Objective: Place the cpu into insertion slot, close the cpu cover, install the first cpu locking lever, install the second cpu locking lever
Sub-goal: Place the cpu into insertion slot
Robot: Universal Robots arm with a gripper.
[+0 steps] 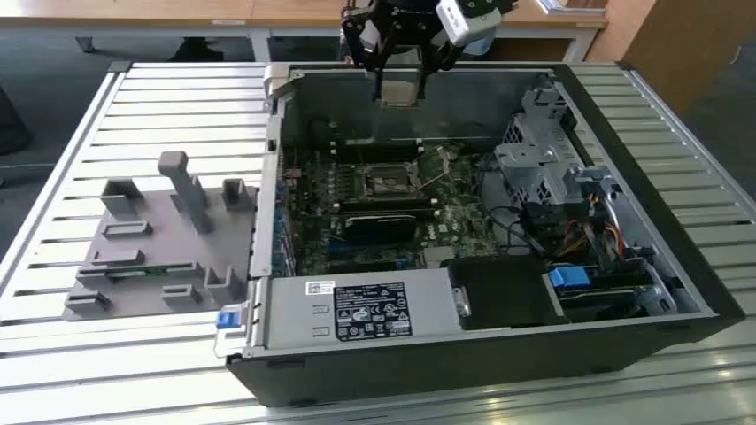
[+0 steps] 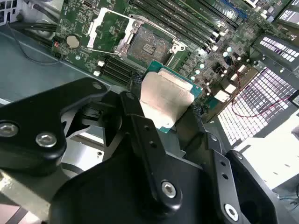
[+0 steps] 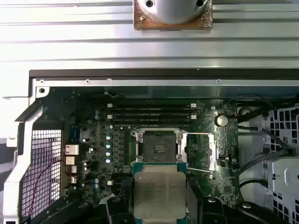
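Two opposite edges of the cpu [image 3: 159, 189] sit clamped in our end effector [image 2: 164, 108]; we judge it light, rigid, fragile.

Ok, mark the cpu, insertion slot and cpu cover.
the cpu [image 3: 159, 191], first wrist view, middle of its metal top.
the insertion slot [image 3: 159, 147], first wrist view, its dark centre.
the cpu cover [image 3: 214, 151], first wrist view, bar of its frame.

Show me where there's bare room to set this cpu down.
Free: the open insertion slot, between memory sticks and opened cpu cover; also table slats beside the grey fixture. Elsewhere the board is crowded. The gripper holds the cpu.
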